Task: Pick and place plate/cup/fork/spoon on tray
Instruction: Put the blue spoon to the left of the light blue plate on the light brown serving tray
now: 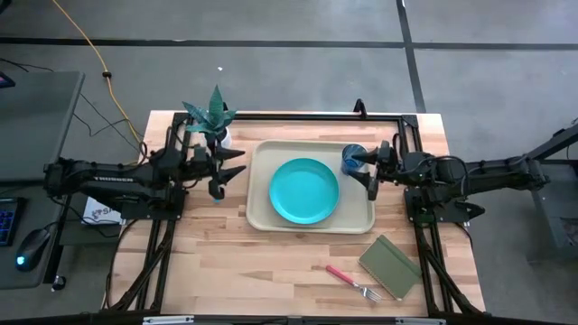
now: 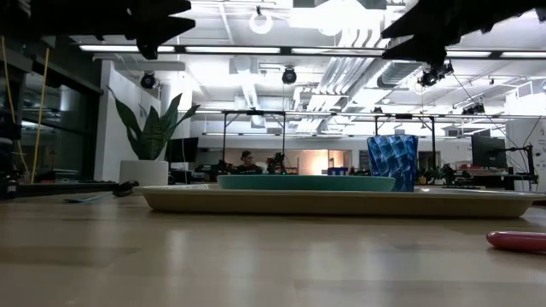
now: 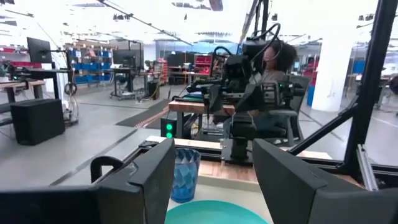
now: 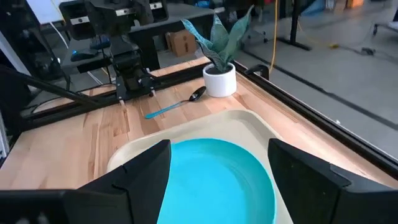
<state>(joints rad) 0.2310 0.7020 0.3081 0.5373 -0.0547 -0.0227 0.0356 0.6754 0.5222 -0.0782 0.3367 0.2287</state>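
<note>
Round teal plastic plate (image 1: 304, 190) and translucent blue tumbler (image 1: 352, 157) sit on the beige rectangular tray (image 1: 262, 217). Right gripper (image 1: 369, 171) is open beside the tumbler, left gripper (image 1: 226, 171) open, idle. I go next for the red-handled fork (image 1: 352, 282), lower right.

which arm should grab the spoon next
Left, probably. The spoon lies off the tray beside the plant pot, right under the left gripper, whose fingers are open. The right gripper is across the tray by the cup.
</note>
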